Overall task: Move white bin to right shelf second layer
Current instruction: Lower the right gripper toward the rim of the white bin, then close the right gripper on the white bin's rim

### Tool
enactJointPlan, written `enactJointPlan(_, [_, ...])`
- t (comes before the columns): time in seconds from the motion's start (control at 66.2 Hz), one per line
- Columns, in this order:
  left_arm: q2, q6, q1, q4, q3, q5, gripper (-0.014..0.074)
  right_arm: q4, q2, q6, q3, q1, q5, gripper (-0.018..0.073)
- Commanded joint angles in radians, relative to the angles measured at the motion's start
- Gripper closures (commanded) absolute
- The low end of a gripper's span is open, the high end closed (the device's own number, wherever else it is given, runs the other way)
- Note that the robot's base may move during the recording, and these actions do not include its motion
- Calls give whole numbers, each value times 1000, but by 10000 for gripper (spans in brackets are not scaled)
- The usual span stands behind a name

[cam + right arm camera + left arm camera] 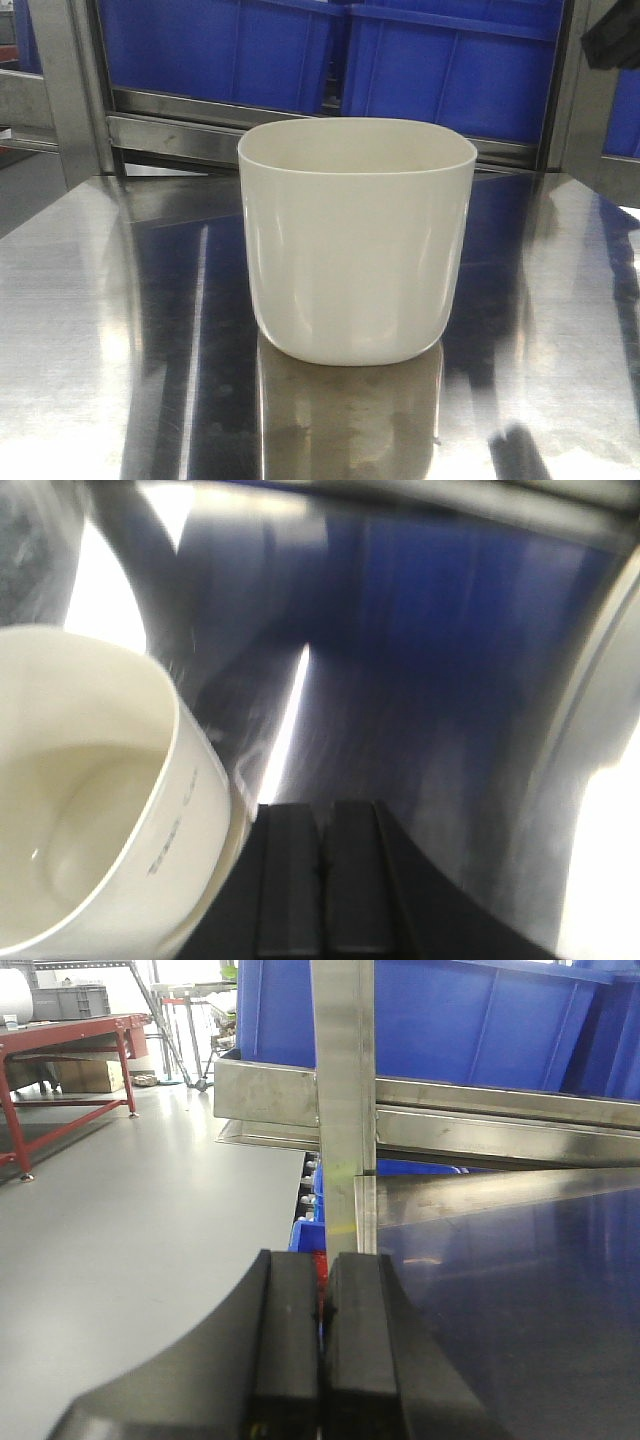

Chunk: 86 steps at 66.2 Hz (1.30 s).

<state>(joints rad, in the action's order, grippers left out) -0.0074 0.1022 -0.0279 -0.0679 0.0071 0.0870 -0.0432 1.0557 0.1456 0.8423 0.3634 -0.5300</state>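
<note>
1. You are at the approach step. The bin (355,240) stands upright on the surface (90,330), empty and ungrasped.
2. Your right end effector (322,815) is clenched on nothing. The bin sits just to its left, and the blurred view does not show whether they touch.
3. Your left end effector (322,1270) is also clenched and empty. A shelf post (345,1090) and blue crates (480,1020) lie ahead of it.
4. Next, I judge, release the right end effector, shift it left to straddle the bin's near wall, then clamp the rim.
5. The glossy wall may slip, so seat deep. The right shelf second layer is not in view, so find it before lifting.
</note>
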Motion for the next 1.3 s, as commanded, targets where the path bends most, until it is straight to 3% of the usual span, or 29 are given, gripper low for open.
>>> enactJointPlan(0.0, [-17, -3, -3, -6, 37, -87, 512, -5, 25, 69, 95, 3, -64, 487])
enactJointPlan(0.227, [-17, -3, -3, -6, 37, -87, 512, -2, 164, 179, 285, 55, -374, 487])
enactJointPlan(0.529, [-17, -3, -3, -6, 37, -87, 512, 14, 326, 256, 468, 139, -470, 477])
enactJointPlan(0.65, [-17, -3, -3, -6, 37, -87, 512, 43, 372, 264, 519, 159, -509, 386])
enactJointPlan(0.801, [-17, -3, -3, -6, 37, -87, 512, 53, 423, 316, 587, 167, -544, 152])
enactJointPlan(0.861, [-17, -3, -3, -6, 37, -87, 512, 55, 446, 329, 613, 173, -554, 98])
enactJointPlan(1.284, [-17, -3, -3, -6, 37, -87, 512, 55, 579, 345, 674, 217, -612, 93])
